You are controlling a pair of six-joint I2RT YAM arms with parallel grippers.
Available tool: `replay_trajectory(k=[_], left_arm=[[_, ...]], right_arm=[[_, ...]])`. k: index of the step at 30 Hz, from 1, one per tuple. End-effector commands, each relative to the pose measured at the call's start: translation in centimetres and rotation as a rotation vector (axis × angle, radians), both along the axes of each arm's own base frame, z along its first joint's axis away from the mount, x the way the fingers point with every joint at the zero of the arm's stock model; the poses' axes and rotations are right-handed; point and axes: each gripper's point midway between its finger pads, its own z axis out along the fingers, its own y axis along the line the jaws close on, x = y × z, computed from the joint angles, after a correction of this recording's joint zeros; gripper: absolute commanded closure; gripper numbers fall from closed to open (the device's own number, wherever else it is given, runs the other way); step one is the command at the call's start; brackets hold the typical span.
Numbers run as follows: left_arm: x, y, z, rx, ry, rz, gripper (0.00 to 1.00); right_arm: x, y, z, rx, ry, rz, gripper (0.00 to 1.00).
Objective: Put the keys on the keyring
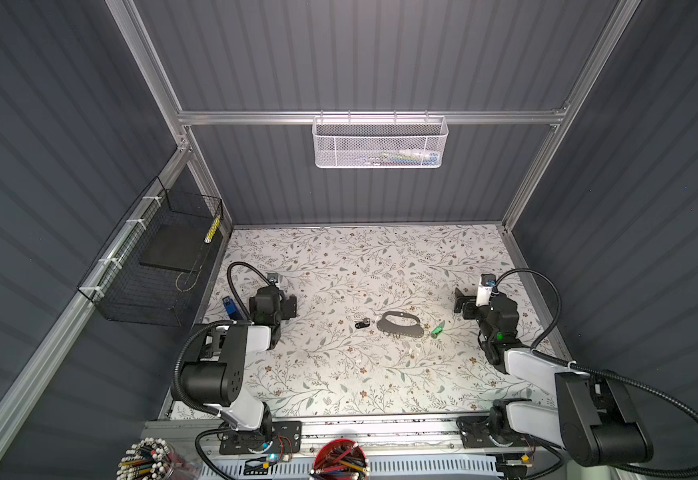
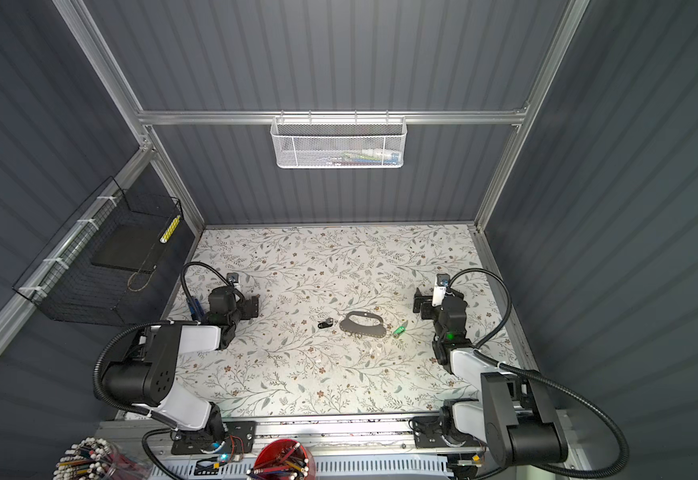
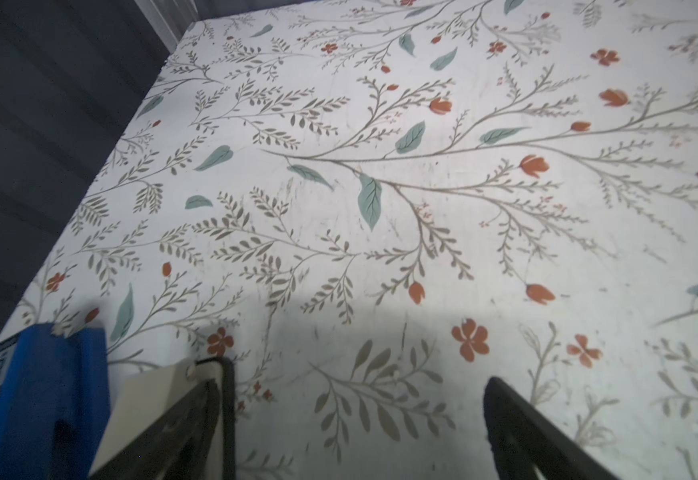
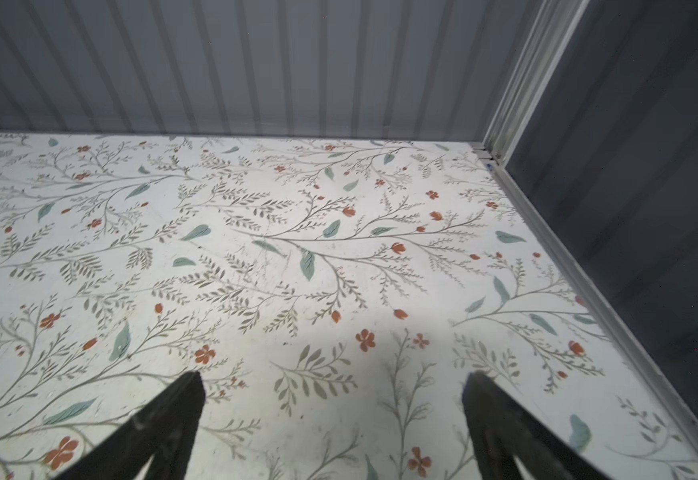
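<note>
The dark grey D-shaped keyring lies flat mid-table in both top views. A key with a black tag lies close by its left end. A key with a bright green tag lies a little off its right end. My left gripper is far to the left, open and empty over bare cloth. My right gripper is off to the right, also open and empty. Neither wrist view shows the keys or the keyring.
A blue object sits beside the left gripper near the table's left edge. A black wire basket hangs on the left wall, a white mesh basket on the back rail. Pencil cups stand at the front.
</note>
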Motion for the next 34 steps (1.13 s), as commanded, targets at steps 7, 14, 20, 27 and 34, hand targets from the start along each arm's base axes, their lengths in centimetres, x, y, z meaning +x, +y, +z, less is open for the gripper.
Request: replay_trajectory(k=[7,14,20,27,34], left_arm=[[1.7,-0.9,0.8,-0.092,-0.122,-0.057,0.0],[1.9,-1.0,0.8,-0.093,-0.13,-0.063,0.0],[1.9,-1.0,0.8,-0.093,-0.131,-0.063,0.0],[1.9,-1.0,0.9,-0.092,-0.132,-0.063,0.0],[1.9,-1.0,0.9,-0.092,-0.133,-0.067,0.0]], right_arm=[[1.2,-0.1,0.6,0.143,-0.169,0.159,0.01],[1.8,-1.5,-0.6,0.153,-0.054,0.067,0.01],[2.4,-0.5,-0.6,0.14,-0.051,0.126,0.01],[2.6,0.2,-0.8,0.111,-0.034,0.137,0.01],[2.4,0.1,-0.7,0.11,-0.044,0.131,0.01]])
